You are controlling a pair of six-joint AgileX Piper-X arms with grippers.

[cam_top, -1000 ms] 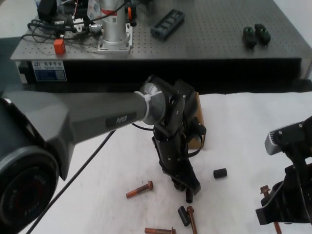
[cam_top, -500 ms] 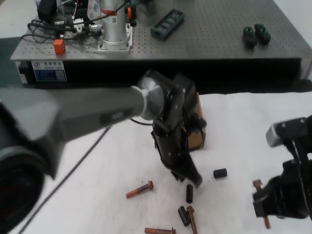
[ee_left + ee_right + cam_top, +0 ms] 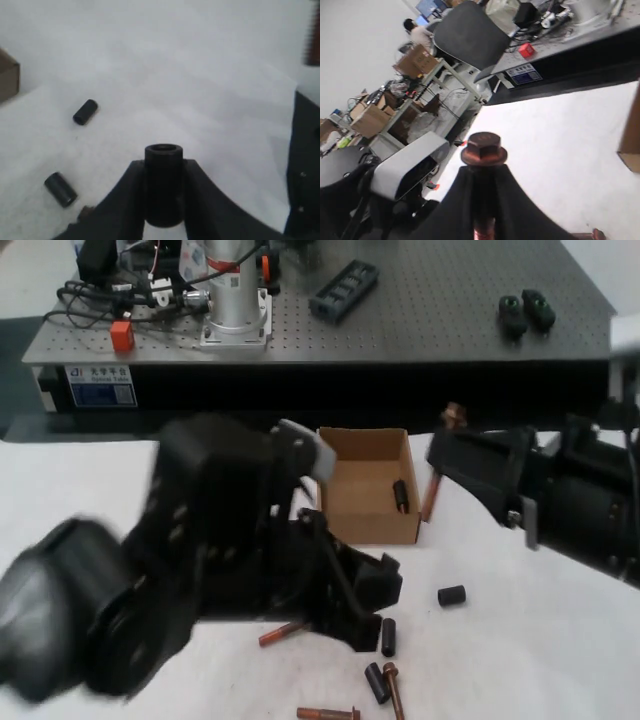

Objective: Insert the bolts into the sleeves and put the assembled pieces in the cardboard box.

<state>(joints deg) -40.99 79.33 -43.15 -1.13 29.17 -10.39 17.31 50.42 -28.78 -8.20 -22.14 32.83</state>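
The label [image 3: 100, 386] on the desk's black front is too small to read. The left gripper [image 3: 164, 171], now drawn back low, pinches a black hollow sleeve [image 3: 163, 160]. At 3 o'clock of the cardboard box [image 3: 350, 512], the right gripper [image 3: 482, 176], risen since, clamps a copper hex-head bolt [image 3: 483, 149].

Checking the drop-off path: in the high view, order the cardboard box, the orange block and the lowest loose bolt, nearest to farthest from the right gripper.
From the right gripper:
1. Cardboard box, just beside it.
2. Lowest loose bolt, on the cloth's near edge.
3. Orange block, far left on the bench.
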